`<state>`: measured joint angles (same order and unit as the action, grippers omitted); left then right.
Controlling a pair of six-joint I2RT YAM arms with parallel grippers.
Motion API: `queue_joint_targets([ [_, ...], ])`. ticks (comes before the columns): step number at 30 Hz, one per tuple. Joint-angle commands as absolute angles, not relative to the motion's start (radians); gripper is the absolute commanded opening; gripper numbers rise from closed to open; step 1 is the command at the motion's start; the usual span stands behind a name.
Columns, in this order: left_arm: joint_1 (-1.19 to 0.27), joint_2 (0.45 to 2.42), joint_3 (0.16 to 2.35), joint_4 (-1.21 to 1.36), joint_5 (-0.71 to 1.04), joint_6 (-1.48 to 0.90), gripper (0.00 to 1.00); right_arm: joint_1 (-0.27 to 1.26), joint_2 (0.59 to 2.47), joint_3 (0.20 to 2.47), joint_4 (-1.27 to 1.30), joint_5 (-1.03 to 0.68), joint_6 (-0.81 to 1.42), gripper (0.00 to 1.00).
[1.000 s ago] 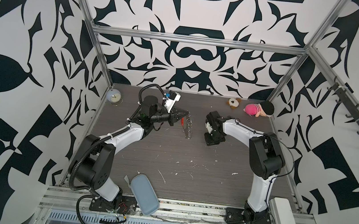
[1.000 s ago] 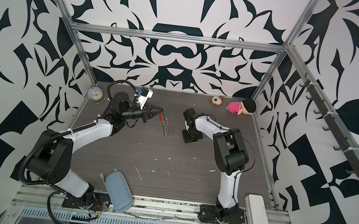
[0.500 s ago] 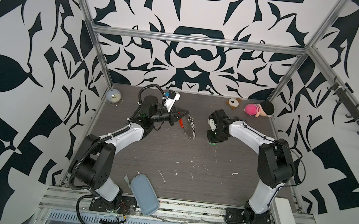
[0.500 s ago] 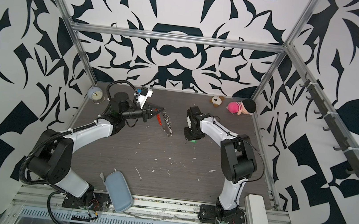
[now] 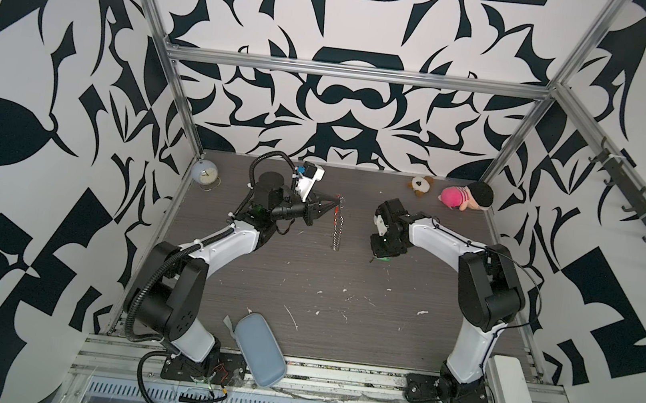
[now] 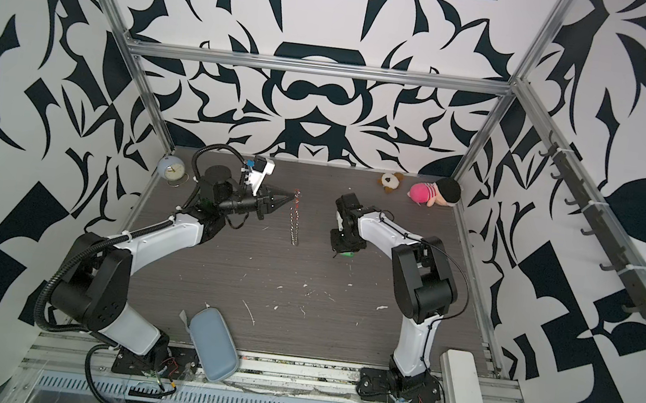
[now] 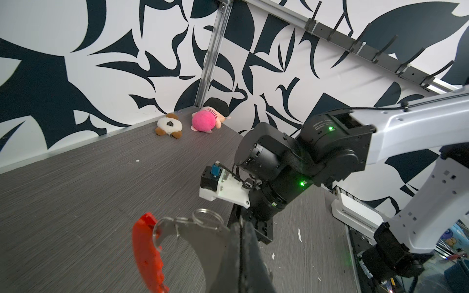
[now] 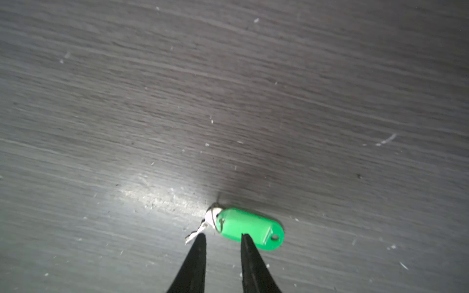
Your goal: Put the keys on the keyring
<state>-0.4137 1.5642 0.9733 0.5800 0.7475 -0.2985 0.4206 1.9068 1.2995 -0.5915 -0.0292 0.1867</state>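
Note:
The keyring [image 5: 337,225] [image 6: 294,221] hangs straight down above the table, edge-on in both top views. My left gripper [image 5: 336,202] [image 6: 292,198] is shut on its upper end. The left wrist view shows the jaws pressed together [image 7: 241,224] on the metal loop, with the red bar [image 7: 146,251] beside them. The keys [image 8: 250,228], a green tag with a small silver key [image 8: 200,229], lie flat on the table. My right gripper [image 8: 222,236] points down just over them, open, with nothing between its fingers. Only a bit of green [image 5: 383,259] [image 6: 345,254] peeks from under that wrist.
A pale blue alarm clock [image 5: 205,173] stands at the back left. Two plush toys [image 5: 420,185] [image 5: 464,197] lie at the back right. A grey-blue case [image 5: 259,349] and a white box [image 5: 513,391] sit at the front edge. A hook rail [image 5: 628,194] runs along the right wall.
My right gripper has opened and shifted slightly, and the green tag now shows on the table under it. The keyring swung aslant and hangs straight again.

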Motion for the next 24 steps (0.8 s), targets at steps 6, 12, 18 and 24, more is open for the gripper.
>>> queue_joint_targets([
  [6,-0.416,1.544,0.988,0.612,0.751,-0.302,0.0,0.423,1.925,1.337,-0.565,-0.031,0.12,0.22],
  [12,-0.417,1.541,0.991,0.606,0.752,-0.301,0.0,0.423,1.943,1.35,-0.569,-0.028,0.105,0.22],
  [18,-0.417,1.539,0.99,0.605,0.752,-0.301,0.0,0.423,1.954,1.353,-0.572,-0.026,0.097,0.18],
  [24,-0.417,1.534,0.989,0.6,0.752,-0.296,0.0,0.423,1.957,1.352,-0.571,-0.012,0.089,0.01],
])
